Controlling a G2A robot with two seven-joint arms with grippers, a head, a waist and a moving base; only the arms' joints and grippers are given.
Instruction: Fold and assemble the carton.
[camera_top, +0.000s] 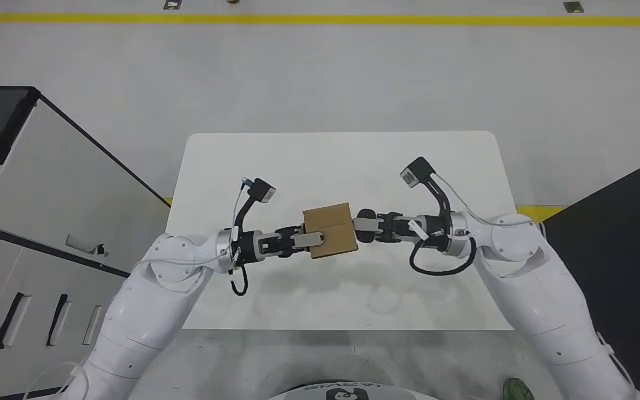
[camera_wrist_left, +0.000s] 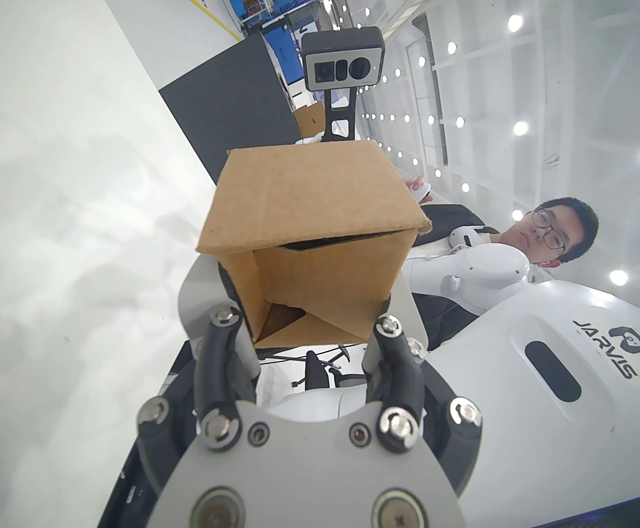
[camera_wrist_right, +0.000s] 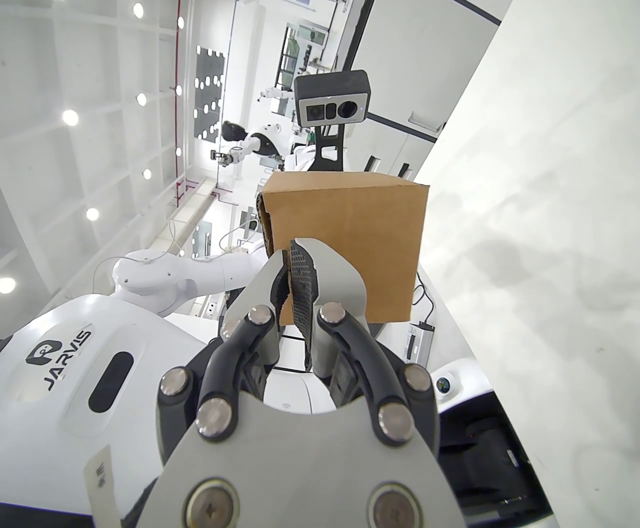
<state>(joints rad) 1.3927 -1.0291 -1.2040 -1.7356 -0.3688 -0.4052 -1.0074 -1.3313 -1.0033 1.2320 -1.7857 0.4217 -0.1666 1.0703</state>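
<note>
Carton (camera_top: 330, 230) sits between the two tools over the tabletop (camera_top: 400, 160), already squared into a box; it is held up clear of the surface. The left tool (camera_wrist_left: 307, 320) is spread to the box's width, with one finger on each outer wall at the open end, and seems to clamp it there. The right tool (camera_wrist_right: 295, 280) is closed and empty, its fingertips against the opposite end. Just ahead of the left tool's fingers, the open mouth shows an inner flap (camera_wrist_left: 320, 330) folded partway in.

The step in hand looks like pressing the opposite end shut with the right tool. To do it well, the left tool's grip should act as the anchor, firm enough that the box cannot swing. The right tool would need to push without forcing the walls out of square. It should press each flap near its crease, not at its tip, so the board folds flat rather than buckling.
</note>
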